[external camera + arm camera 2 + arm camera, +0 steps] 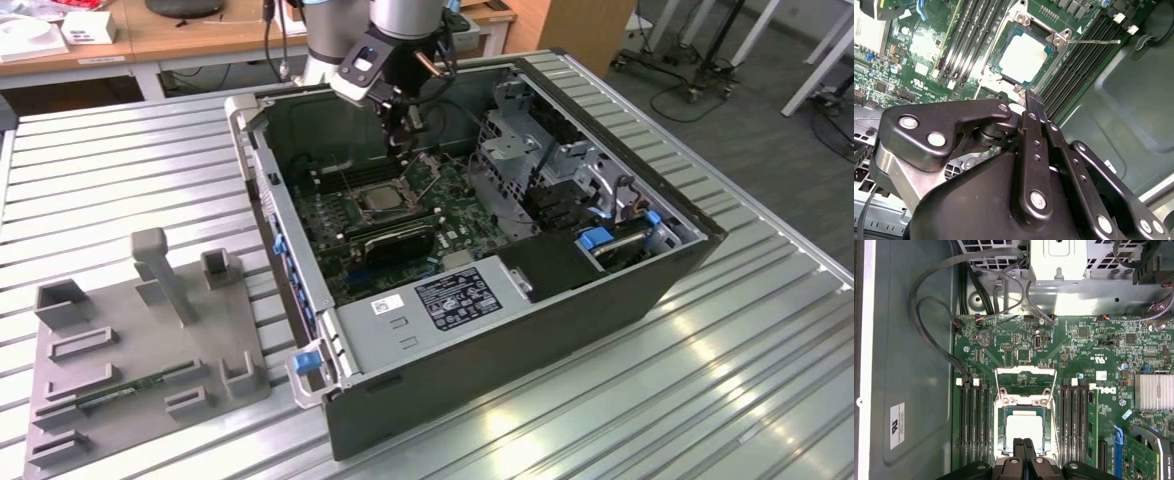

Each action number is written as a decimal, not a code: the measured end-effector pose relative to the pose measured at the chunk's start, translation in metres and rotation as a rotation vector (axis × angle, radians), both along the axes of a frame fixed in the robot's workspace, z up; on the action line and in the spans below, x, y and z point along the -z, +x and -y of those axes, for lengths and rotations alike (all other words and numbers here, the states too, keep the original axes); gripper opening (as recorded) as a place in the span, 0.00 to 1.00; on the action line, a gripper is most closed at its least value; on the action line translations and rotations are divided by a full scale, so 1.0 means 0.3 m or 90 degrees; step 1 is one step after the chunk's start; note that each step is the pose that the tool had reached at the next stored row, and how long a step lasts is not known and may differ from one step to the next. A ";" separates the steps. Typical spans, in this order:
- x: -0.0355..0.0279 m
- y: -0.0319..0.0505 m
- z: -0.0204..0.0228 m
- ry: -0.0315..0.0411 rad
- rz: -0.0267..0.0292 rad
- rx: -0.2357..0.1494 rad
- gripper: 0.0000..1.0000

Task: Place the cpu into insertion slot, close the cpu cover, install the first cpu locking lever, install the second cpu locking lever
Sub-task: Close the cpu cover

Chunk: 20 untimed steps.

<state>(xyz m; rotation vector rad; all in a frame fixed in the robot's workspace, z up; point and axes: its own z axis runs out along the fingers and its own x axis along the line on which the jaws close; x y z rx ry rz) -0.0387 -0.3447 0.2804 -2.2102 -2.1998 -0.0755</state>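
Observation:
The cpu [1024, 432] lies flat in the insertion slot [1000, 436] on the green board, its pale metal top showing in both wrist views [1024, 57]. Just beyond the socket, the cpu cover [1026, 371] is raised, and the board shows through its window. One thin wire locking lever [1094, 42] sticks out sideways from the socket's corner. My gripper [1023, 444] hangs directly over the socket edge inside the case [407, 130]. Its two black fingers [1031, 102] are pressed together with nothing between them.
Long black memory slots [974, 425] flank the socket on both sides. Grey cables [929, 330] loop along the case floor. A metal drive cage [534, 150] and a power supply [441, 295] crowd the case. A grey fixture tray [134, 340] lies on the slatted table.

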 end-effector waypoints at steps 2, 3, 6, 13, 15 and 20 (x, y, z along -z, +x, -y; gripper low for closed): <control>0.000 0.003 0.000 0.0000 0.0000 0.000 0.11; 0.000 0.003 0.000 0.0000 0.0000 0.000 0.11; 0.000 0.004 0.000 0.0000 0.0000 0.000 0.11; 0.000 0.013 0.000 0.0000 0.0000 0.000 0.11; 0.000 0.019 0.000 0.0000 0.0000 0.000 0.11; 0.000 0.030 0.000 0.0000 0.0000 0.000 0.11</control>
